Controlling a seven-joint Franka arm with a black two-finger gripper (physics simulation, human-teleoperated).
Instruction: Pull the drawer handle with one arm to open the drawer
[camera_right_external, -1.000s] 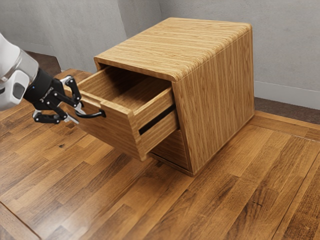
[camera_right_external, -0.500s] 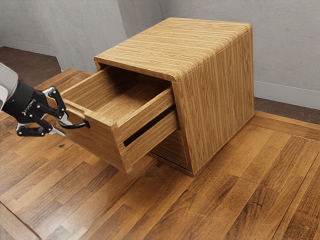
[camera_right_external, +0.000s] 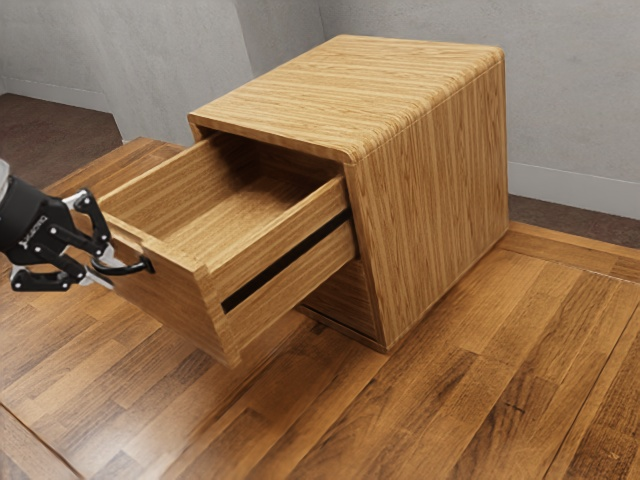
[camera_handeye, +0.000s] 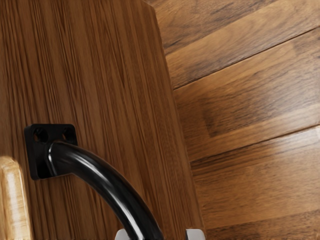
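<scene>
A light wooden cabinet (camera_right_external: 420, 170) stands on the wood floor, and its upper drawer (camera_right_external: 175, 292) is pulled far out toward the exterior view's left. The drawer's inside looks bare. A curved black handle (camera_right_external: 132, 268) is fixed to the drawer front. My black gripper (camera_right_external: 103, 268) comes in from the left and is shut on that handle. In the wrist view the handle (camera_handeye: 95, 175) arcs from its black mounting plate (camera_handeye: 50, 150) down between my two grey fingertips (camera_handeye: 124, 234), with the drawer front right behind it.
A lower drawer front (camera_right_external: 345, 298) sits shut under the open one. Plank flooring (camera_right_external: 450, 380) spreads in front of the cabinet and to the exterior view's right. Grey walls (camera_right_external: 570, 90) rise behind it.
My gripper has moved toward the exterior view's left and slightly down with the handle in its grip. The drawer has slid much farther out of the cabinet.
</scene>
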